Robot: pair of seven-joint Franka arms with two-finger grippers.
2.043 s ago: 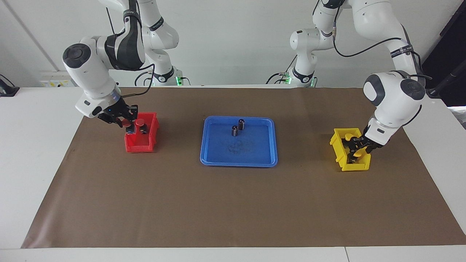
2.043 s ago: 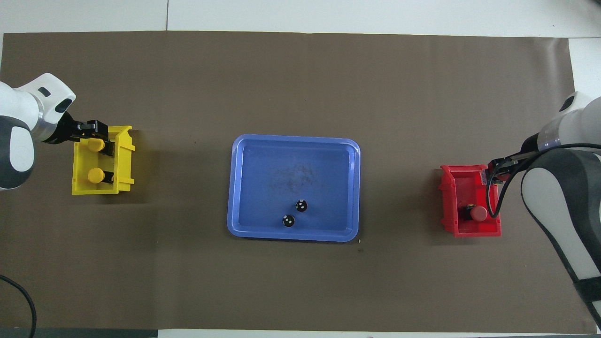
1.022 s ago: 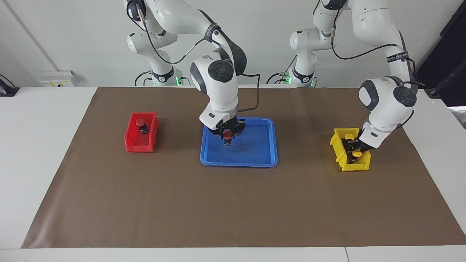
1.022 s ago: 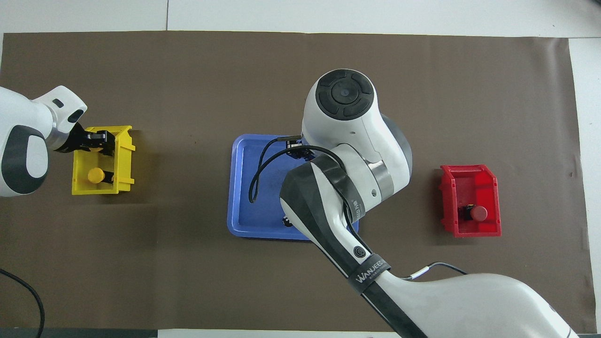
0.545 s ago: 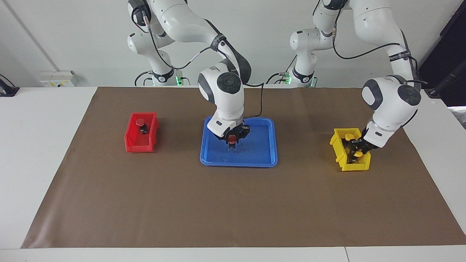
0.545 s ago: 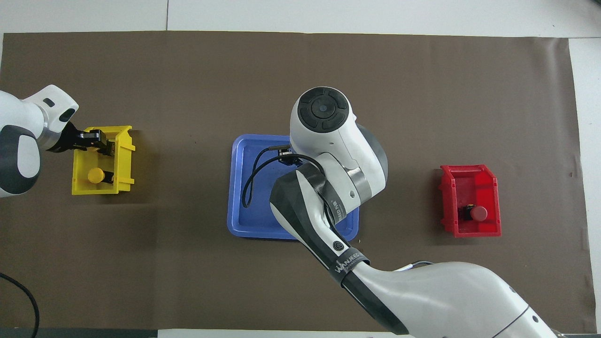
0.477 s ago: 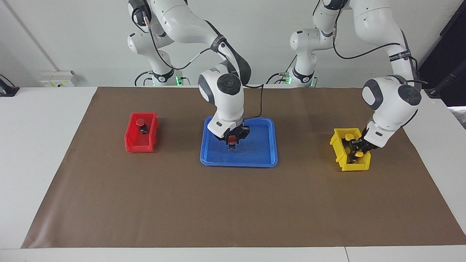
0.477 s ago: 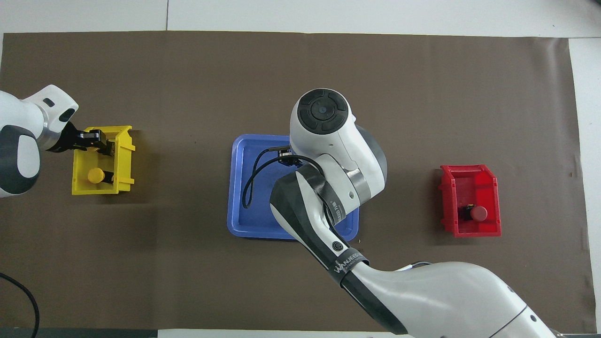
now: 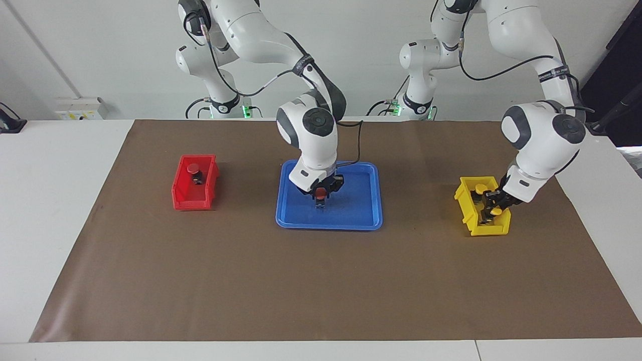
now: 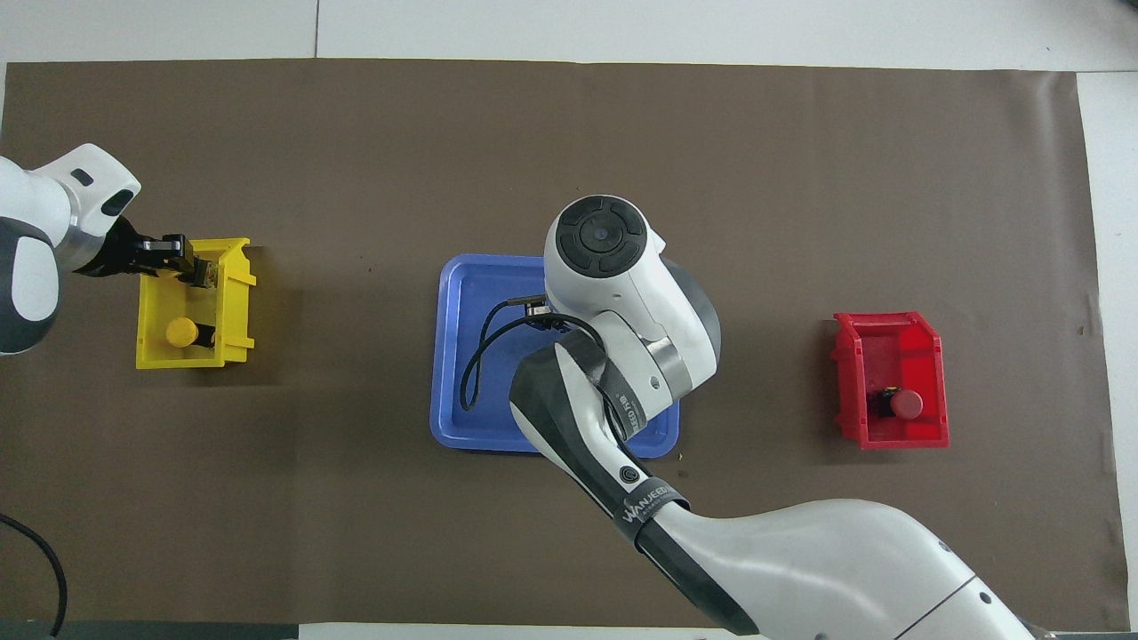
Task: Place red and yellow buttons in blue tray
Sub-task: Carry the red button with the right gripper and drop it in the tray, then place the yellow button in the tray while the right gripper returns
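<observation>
Two arms are at work over a brown table mat [image 9: 321, 286]. In the middle of the facing view lies the blue tray [image 9: 353, 218]. The right gripper [image 9: 319, 194] is low inside it, pointing down, with one red button [image 9: 319, 190] at its tips. The button's black body reaches down to the tray floor or just above it. Whether the gripper grips this button or has let go, I cannot tell. From overhead the right arm's wrist covers both gripper and button.

A second red button [image 9: 193, 170] stands in the red bin [image 9: 193, 201], at mid-height toward the right arm's end of the table, well apart from the tray. It sits in the half of the bin nearer the robots.

At the left arm's end, also at mid-height, sits the yellow bin [image 9: 489, 229]. The left gripper [image 9: 491, 205] dips into it pointing down and is closed on one yellow button [image 9: 496, 211], in the half of the bin farther from the robots. The other yellow button [image 9: 480, 188] stands free in the nearer half, close beside the gripper. Neither yellow button is in the tray.
</observation>
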